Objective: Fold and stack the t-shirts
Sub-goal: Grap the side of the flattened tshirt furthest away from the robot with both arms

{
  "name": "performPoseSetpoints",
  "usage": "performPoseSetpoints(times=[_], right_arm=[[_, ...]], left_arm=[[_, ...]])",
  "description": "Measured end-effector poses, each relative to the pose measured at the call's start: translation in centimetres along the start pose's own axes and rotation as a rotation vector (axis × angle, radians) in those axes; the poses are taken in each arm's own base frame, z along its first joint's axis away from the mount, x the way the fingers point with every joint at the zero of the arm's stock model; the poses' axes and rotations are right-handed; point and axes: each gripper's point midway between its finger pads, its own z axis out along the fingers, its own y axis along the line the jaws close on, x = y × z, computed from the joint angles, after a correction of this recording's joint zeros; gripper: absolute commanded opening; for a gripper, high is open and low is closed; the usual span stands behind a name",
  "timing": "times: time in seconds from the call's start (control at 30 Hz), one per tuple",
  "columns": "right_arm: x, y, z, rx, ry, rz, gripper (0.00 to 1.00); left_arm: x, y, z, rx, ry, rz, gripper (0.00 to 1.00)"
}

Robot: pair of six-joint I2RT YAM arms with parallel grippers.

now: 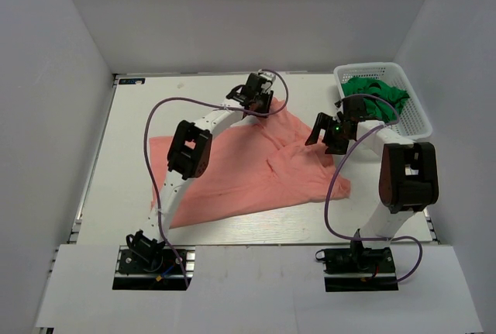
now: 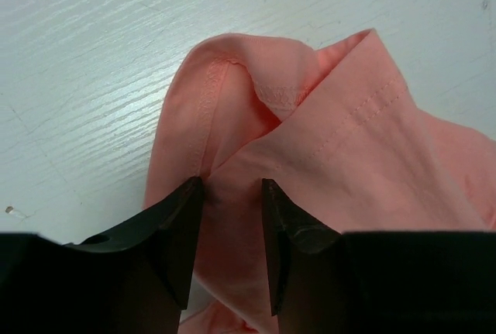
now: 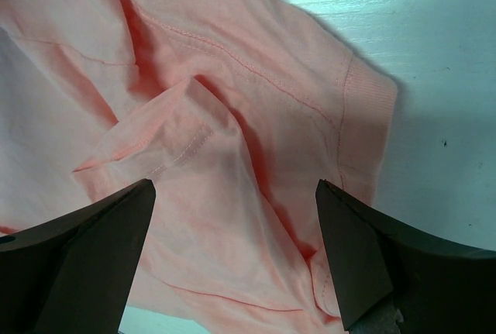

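Shirt [image 1: 256,171] spreading: left end effector [image 2: 230,185] part-open astride hem [image 2: 208,94], right end effector [image 3: 234,187] wide open over sleeve [image 3: 364,109]; next, pinch both.

we see a plain salmon-pink shirt [image 1: 256,171], its hem stitching the same pink. at two o'clock from it, a bright green garment [image 1: 376,90] shows inside a white lattice basket [image 1: 418,117]. the table [image 1: 132,156] is white with a faint streaked grain. the left arm [image 1: 174,187] and right arm [image 1: 387,210] are white with black joints and purple cables [image 1: 184,100]. the left gripper [image 2: 230,187] and right gripper [image 3: 234,187] have black fingers. a small green light [image 1: 339,126] glows on the right wrist.
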Motion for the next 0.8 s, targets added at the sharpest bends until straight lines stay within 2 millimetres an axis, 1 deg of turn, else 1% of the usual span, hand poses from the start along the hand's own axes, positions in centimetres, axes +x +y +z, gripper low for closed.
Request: performPoseSetpoints(times=[0.03,0.1,0.13,0.2,0.33,0.43,0.47,0.57,0.63,0.7,0.73,0.8], right_arm=[[0.0,0.0,0.0,0.0,0.0,0.0,0.89],[0.1,-0.1,0.1,0.002,0.003,0.002,0.89],[0.1,-0.1,0.1,0.002,0.004,0.004,0.89],[0.1,-0.2,0.2,0.006,0.004,0.006,0.89],[0.0,-0.6,0.2,0.021,0.001,0.01,0.89],[0.0,-0.8,0.3,0.028,0.002,0.013,0.88],[0.1,-0.8,0.4,0.031,0.003,0.013,0.85],[0.2,-1.2,0.6,0.044,0.007,0.018,0.85],[0.3,-1.4,0.7,0.052,0.011,0.023,0.85],[0.6,-1.7,0.9,0.062,0.019,0.03,0.85],[0.7,-1.8,1.0,0.066,0.021,0.031,0.85],[0.7,-1.9,1.0,0.068,0.022,0.032,0.85]], left_arm=[[0.1,0.1,0.0,-0.007,0.0,0.009,0.39],[0.2,0.1,0.0,-0.021,0.001,0.025,0.31],[0.4,0.2,0.0,-0.026,0.003,0.038,0.14],[0.4,0.2,-0.1,-0.037,0.002,0.051,0.0],[0.5,0.0,-0.2,-0.08,-0.004,0.085,0.0],[0.4,0.3,-0.2,-0.118,-0.01,0.085,0.0],[0.3,0.4,-0.3,-0.126,-0.012,0.084,0.0],[0.0,0.3,-0.5,-0.121,-0.014,0.075,0.0],[-0.7,0.0,-0.6,-0.089,-0.03,0.069,0.0],[-2.1,-1.1,-0.8,-0.024,-0.07,0.07,0.0],[-2.9,-1.7,-1.2,0.015,-0.095,0.076,0.0],[-4.8,-2.9,-2.6,0.085,-0.156,0.096,0.0]])
